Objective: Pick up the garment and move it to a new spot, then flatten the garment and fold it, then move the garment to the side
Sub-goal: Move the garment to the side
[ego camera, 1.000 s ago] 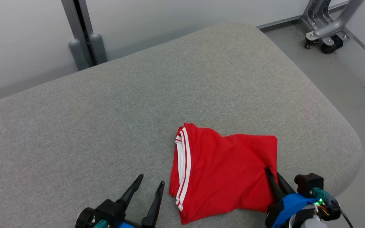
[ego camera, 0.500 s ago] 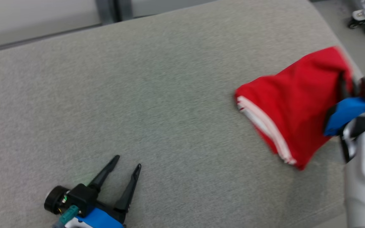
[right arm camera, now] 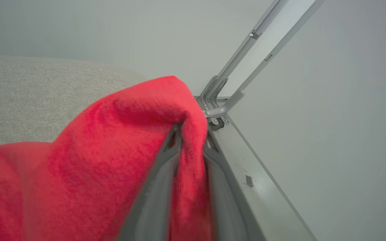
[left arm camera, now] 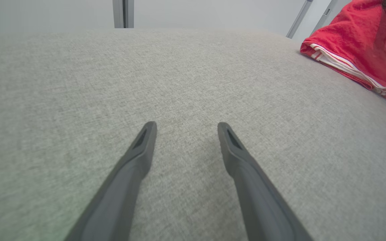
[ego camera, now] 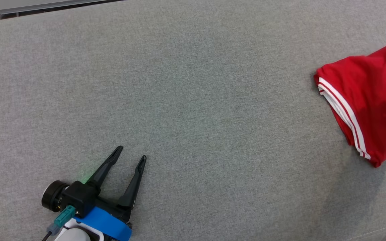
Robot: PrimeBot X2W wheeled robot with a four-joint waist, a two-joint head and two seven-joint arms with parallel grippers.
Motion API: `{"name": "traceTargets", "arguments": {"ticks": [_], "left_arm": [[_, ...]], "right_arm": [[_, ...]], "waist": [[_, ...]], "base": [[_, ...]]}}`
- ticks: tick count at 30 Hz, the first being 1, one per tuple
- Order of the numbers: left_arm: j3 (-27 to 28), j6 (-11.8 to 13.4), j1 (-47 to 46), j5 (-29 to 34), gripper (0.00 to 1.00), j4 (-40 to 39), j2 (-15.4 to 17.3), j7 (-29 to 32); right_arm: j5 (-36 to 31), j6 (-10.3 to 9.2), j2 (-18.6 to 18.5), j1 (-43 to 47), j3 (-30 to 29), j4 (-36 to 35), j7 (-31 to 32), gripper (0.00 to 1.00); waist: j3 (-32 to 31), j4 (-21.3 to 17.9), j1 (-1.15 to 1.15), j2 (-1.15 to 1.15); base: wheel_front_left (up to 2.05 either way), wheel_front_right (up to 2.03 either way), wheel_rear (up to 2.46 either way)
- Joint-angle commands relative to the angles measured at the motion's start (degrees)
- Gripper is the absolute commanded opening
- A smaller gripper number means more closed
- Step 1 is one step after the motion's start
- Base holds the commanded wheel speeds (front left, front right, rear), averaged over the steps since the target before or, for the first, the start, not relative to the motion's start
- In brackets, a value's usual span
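Clearly, the left gripper point(ego camera: 131, 152) has its 2 dark fingers point(left arm camera: 136, 157) spread wide. They hold nothing and hang low over the bare grey cushion point(ego camera: 193, 83), near its front edge. The right gripper point(right arm camera: 193, 134) is clamped on the red garment point(ego camera: 367, 97): in the right wrist view a fold of the cloth sits pinched between its 2 fingers and drapes over their tips. The garment is at the cushion's right end, its gripped part raised and its lower edge close to the cushion's surface. 2 white stripes point(ego camera: 347, 113) run along its hem. Beyond the cushion's far right corner stands a grey wheeled metal frame point(right arm camera: 218, 110).
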Motion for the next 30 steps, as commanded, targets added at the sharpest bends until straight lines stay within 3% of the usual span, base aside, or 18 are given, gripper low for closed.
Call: {"name": "traceTargets", "arguments": {"ticks": [1, 6, 13, 20, 25, 30], "left_arm": [[0.16, 0.22, 1.23, -0.45, 1.00, 2.72, 0.88, 0.66], [-0.26, 0.21, 0.40, -0.27, 1.00, 2.67, 0.14, 0.57], [2.85, 0.20, 0.68, -0.02, 1.00, 4.69, -2.08, 0.37], [10.75, 0.20, 2.40, 0.92, 1.00, 8.57, -5.78, 0.36], [16.14, 0.20, 3.50, 2.06, 1.00, 10.91, -8.05, 0.37], [20.42, 0.20, 4.89, 3.27, 1.00, 12.84, -9.98, 0.36]], "right_arm": [[-0.49, -0.06, -0.08, -0.19, -0.31, -0.26, 0.24, 1.00], [-0.88, -0.05, 0.26, 0.53, -1.95, -1.40, -1.19, 1.00], [6.85, -0.04, 0.32, 0.62, 3.50, 6.08, -10.25, 1.00], [20.81, -0.04, 0.32, 7.28, 16.47, 14.80, -17.52, 1.00], [33.22, -0.04, 0.29, 15.94, 28.10, 10.89, -17.72, 1.00], [39.74, -0.04, 0.24, 23.56, 37.48, 7.53, -17.74, 1.00]], "waist": [[-0.12, -0.04, -0.01, 0.00], [-1.65, 0.22, -0.01, 0.00], [-5.82, 2.07, -0.01, 0.00], [-11.59, 5.87, -0.01, 0.00], [-14.55, 9.08, -0.01, 0.00], [-17.31, 11.56, -0.01, 0.00]], "base": [[0.00, 0.00, 0.00], [0.00, 0.00, 0.00], [0.00, 0.00, 0.00], [0.00, 0.00, 0.00], [0.00, 0.00, 0.00], [0.00, 0.00, 0.00]]}}
